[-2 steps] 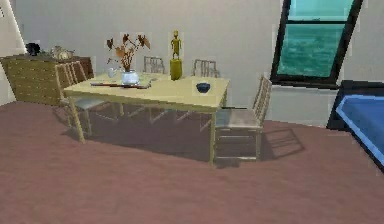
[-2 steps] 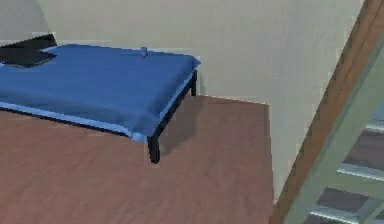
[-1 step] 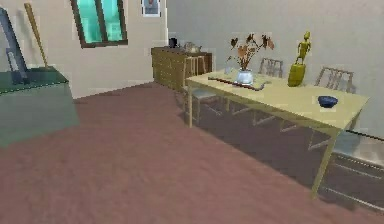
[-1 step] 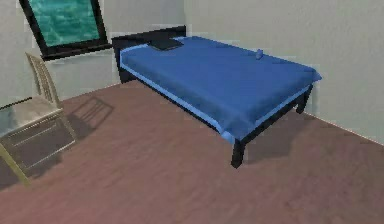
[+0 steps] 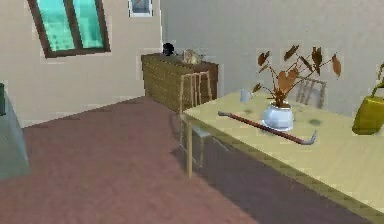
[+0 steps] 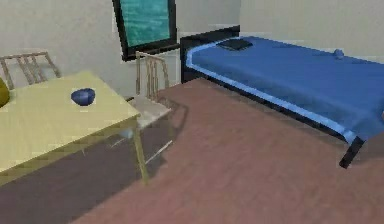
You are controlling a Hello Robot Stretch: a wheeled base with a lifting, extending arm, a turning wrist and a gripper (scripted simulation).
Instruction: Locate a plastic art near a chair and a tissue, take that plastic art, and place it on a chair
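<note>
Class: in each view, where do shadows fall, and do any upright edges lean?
Forward view: the window leans, an effect of the picture alone; the floor under the table is darker. Arm side view: shadow lies under the table and chair; the window leans slightly.

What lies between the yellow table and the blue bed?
Arm side view: a pale chair stands by the table; beyond it to the bed, bare floor.

Reddish floor [image 5: 90,150], pale walls [image 5: 250,30], window [image 5: 68,25], blue bed [image 6: 290,75], dresser [image 5: 170,78] beyond the table.
</note>
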